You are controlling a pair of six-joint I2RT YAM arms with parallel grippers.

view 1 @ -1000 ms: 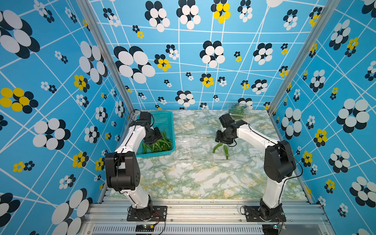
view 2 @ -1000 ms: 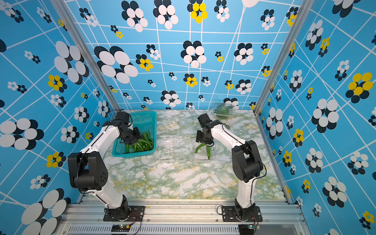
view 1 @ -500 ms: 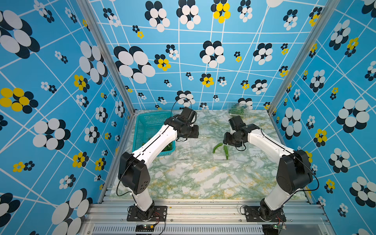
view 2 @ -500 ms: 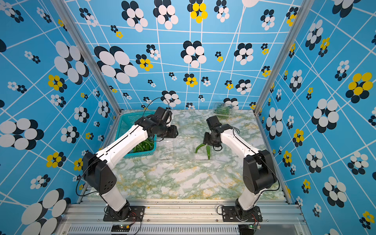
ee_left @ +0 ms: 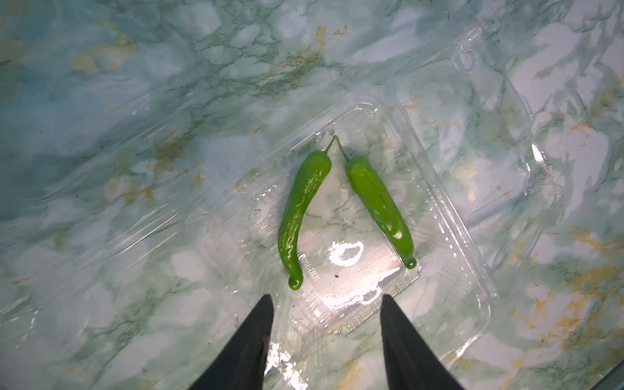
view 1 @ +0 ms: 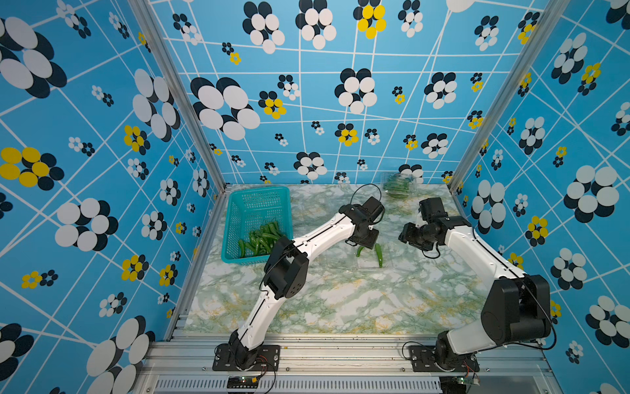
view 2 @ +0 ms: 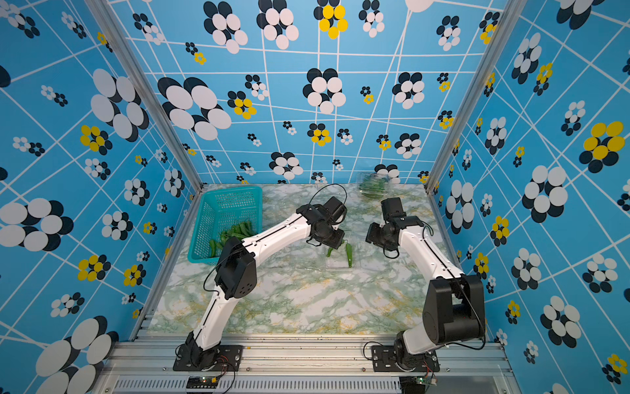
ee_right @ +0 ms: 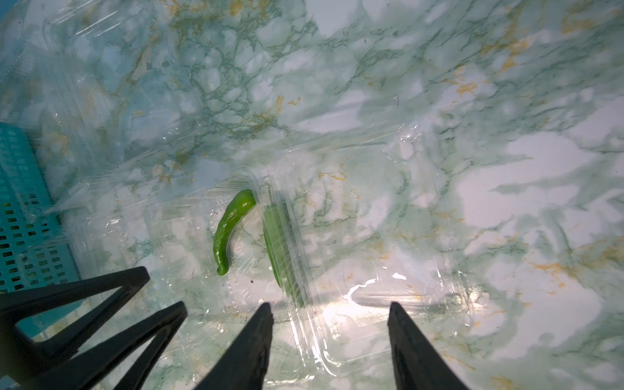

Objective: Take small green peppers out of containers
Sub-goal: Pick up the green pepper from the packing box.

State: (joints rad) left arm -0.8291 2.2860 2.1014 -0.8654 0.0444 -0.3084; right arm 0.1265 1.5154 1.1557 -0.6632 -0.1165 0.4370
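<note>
Two small green peppers (ee_left: 300, 209) (ee_left: 380, 202) lie stem to stem in an open clear container (ee_left: 456, 236) at mid-table, seen in both top views (view 1: 379, 254) (view 2: 348, 254). My left gripper (ee_left: 326, 297) hovers just above them, open and empty, and shows from above in both top views (view 1: 368, 238) (view 2: 335, 238). My right gripper (ee_right: 330, 305) stands open and empty over the container's right edge (view 1: 407, 235). In its view one pepper (ee_right: 231, 226) shows clearly; the other (ee_right: 280, 250) lies behind the plastic wall. A closed container (view 1: 397, 184) with peppers sits at the back right.
A teal perforated basket (view 1: 252, 208) at the back left holds several peppers (view 1: 260, 238). More clear plastic (view 1: 327, 261) lies flat on the marble to the left of the open container. The left gripper's fingers (ee_right: 101, 304) show in the right wrist view.
The left arm swung from the basket rightward to above the open container. The right gripper drew back to the right, away from the two peppers, which stayed in place.
</note>
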